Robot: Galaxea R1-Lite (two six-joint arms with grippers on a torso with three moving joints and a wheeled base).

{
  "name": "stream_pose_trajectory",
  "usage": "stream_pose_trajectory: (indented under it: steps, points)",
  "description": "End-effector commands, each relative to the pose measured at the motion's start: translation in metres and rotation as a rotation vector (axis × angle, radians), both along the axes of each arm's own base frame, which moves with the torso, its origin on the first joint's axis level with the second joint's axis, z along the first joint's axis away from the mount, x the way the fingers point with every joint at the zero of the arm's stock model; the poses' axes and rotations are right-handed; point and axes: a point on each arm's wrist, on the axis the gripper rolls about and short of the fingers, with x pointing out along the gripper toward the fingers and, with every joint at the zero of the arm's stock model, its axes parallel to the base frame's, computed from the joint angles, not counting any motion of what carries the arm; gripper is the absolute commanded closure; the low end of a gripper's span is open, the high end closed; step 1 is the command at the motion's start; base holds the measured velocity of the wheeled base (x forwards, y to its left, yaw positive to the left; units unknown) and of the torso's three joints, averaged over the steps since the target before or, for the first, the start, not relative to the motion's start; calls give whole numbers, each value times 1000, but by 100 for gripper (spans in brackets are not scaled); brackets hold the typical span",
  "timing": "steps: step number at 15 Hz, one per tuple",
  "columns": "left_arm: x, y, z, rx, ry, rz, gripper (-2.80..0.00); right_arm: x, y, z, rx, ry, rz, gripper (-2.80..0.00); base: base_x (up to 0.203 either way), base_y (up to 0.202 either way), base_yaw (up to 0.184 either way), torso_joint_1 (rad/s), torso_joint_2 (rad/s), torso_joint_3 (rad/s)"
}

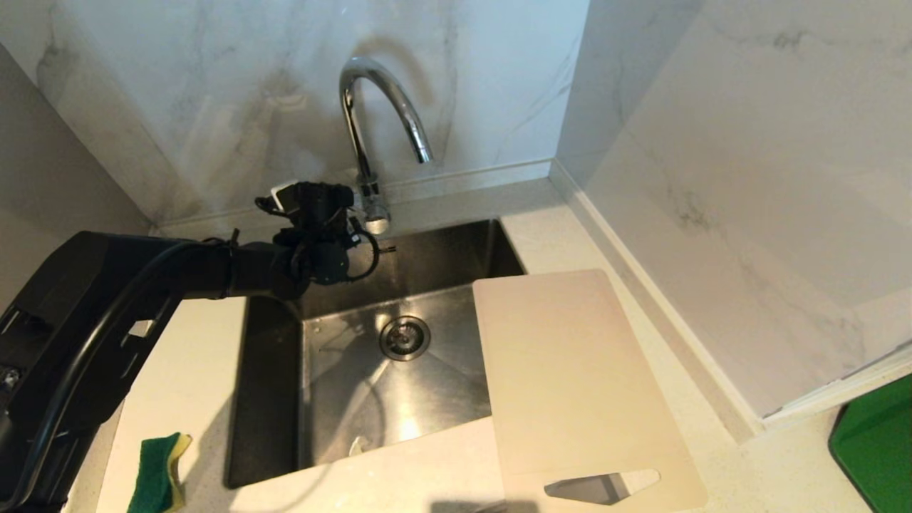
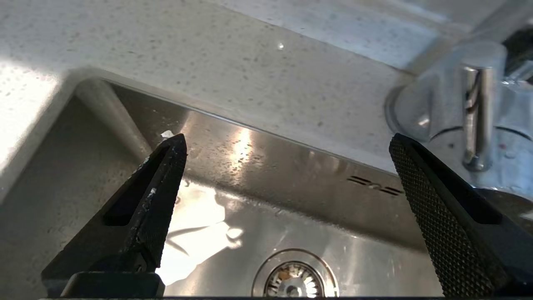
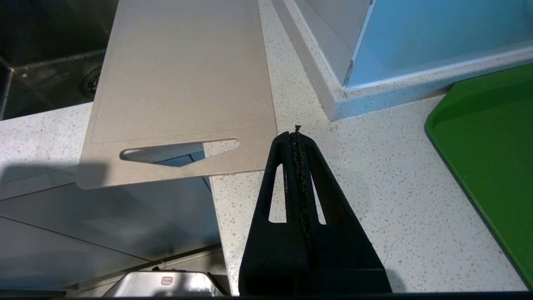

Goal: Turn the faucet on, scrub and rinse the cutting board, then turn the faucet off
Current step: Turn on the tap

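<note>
The chrome faucet (image 1: 377, 107) arches over the back of the steel sink (image 1: 342, 399), and no water shows at its spout. My left gripper (image 1: 367, 239) hangs at the faucet's base, wide open with nothing between its fingers. In the left wrist view the left gripper (image 2: 287, 141) frames the sink's back wall. One finger (image 2: 420, 183) stands just beside the faucet base (image 2: 433, 104), close to its thin lever (image 2: 476, 116). The cream cutting board (image 1: 570, 370) lies flat across the sink's right rim and the counter. My right gripper (image 3: 296, 131) is shut and empty beside the cutting board (image 3: 179, 83).
A green and yellow sponge (image 1: 160, 474) lies on the counter left of the sink. The drain (image 1: 405, 338) sits in the sink's floor. A green tray (image 1: 876, 442) is at the far right, past a marble wall corner. The board's handle end overhangs the counter's front edge.
</note>
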Motion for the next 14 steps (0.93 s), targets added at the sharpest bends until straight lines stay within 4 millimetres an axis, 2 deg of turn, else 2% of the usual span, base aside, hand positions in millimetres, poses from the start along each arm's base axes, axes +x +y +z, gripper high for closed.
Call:
stream_pose_trajectory:
  steps: [1, 6, 9, 14]
  points:
    - [-4, -5, 6, -12, -16, -11, -280, 0, 0, 0, 0, 0, 0, 0, 0, 0, 0, 0, 0, 0]
    - [-13, -19, 11, -14, -20, -44, -280, 0, 0, 0, 0, 0, 0, 0, 0, 0, 0, 0, 0, 0]
    - [-23, -32, 22, -48, -53, -87, -280, 0, 0, 0, 0, 0, 0, 0, 0, 0, 0, 0, 0, 0]
    - [-18, -34, 31, -117, -204, -102, -280, 0, 0, 0, 0, 0, 0, 0, 0, 0, 0, 0, 0, 0]
